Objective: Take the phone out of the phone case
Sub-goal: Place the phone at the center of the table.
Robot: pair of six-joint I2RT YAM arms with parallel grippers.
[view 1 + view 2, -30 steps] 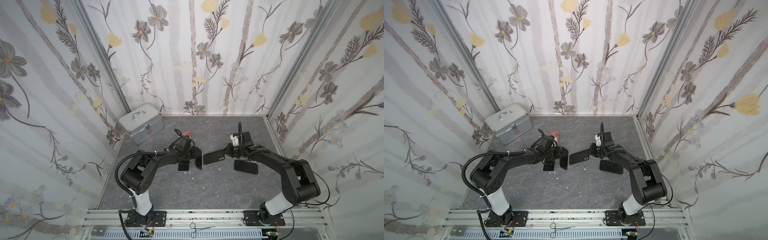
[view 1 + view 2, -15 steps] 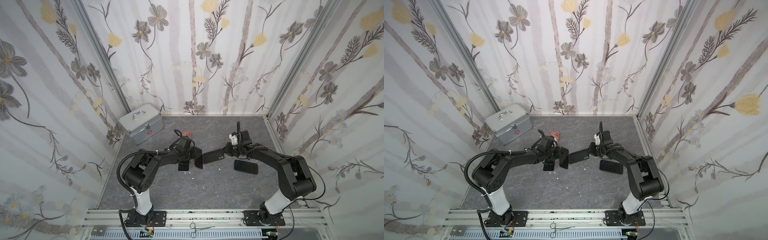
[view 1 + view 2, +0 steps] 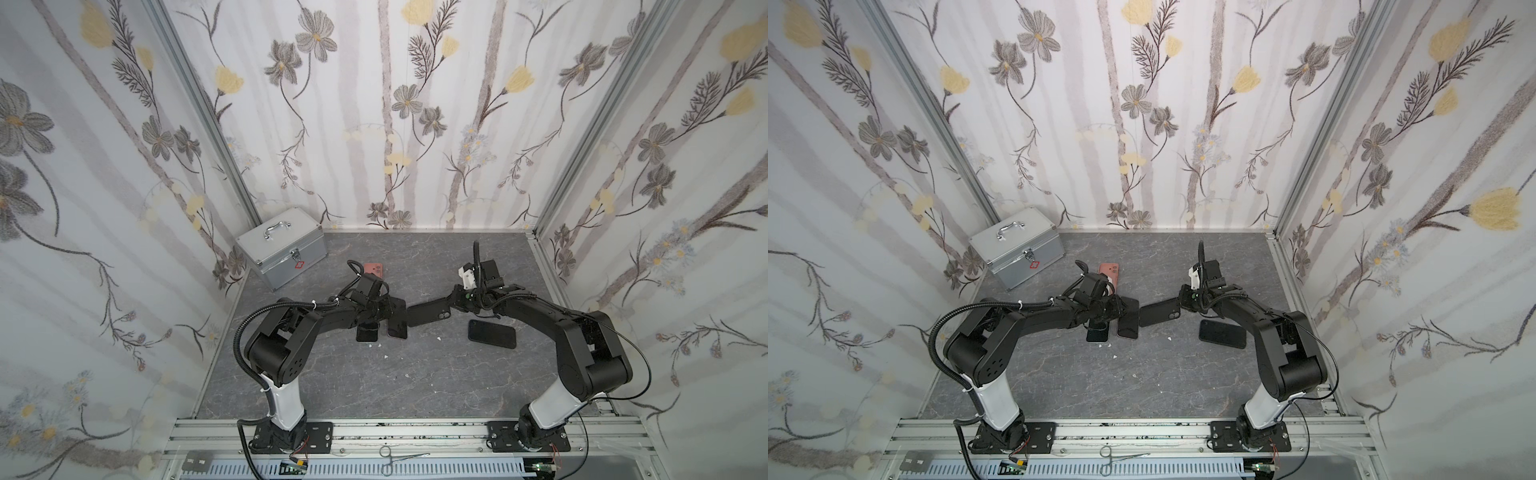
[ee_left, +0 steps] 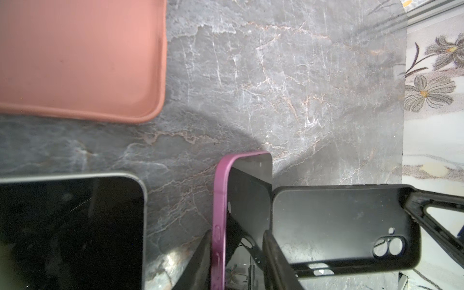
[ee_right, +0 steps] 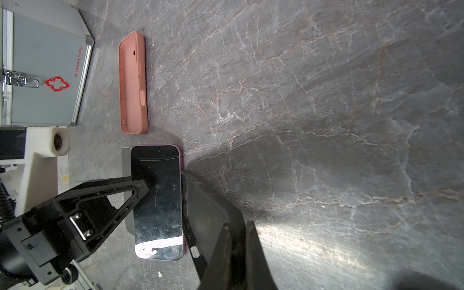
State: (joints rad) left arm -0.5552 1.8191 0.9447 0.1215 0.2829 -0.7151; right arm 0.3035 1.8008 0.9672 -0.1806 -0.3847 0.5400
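The black case [image 3: 428,314] rim lies beside purple phone [image 3: 397,328], open tabletop [image 3: 374,374] around.

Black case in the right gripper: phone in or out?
Out. The black case is an empty shell, bare inside with open camera cutout; the right gripper pinches its rim.

**A robot test cell dressed as a room**

Floral wallpaper panels [image 3: 415,124] stand on three sides, framed by bare aluminium posts [image 3: 203,108], and box in a grey marble-look tabletop [image 3: 395,382]. Along the near edge runs an aluminium rail [image 3: 415,430] with the left arm base [image 3: 291,436] and the right arm base [image 3: 528,438] bolted to it. Beside the rail lie a slotted cable duct [image 3: 415,471] and forceps [image 3: 399,459]. A silver first-aid case [image 3: 280,249] sits far left.
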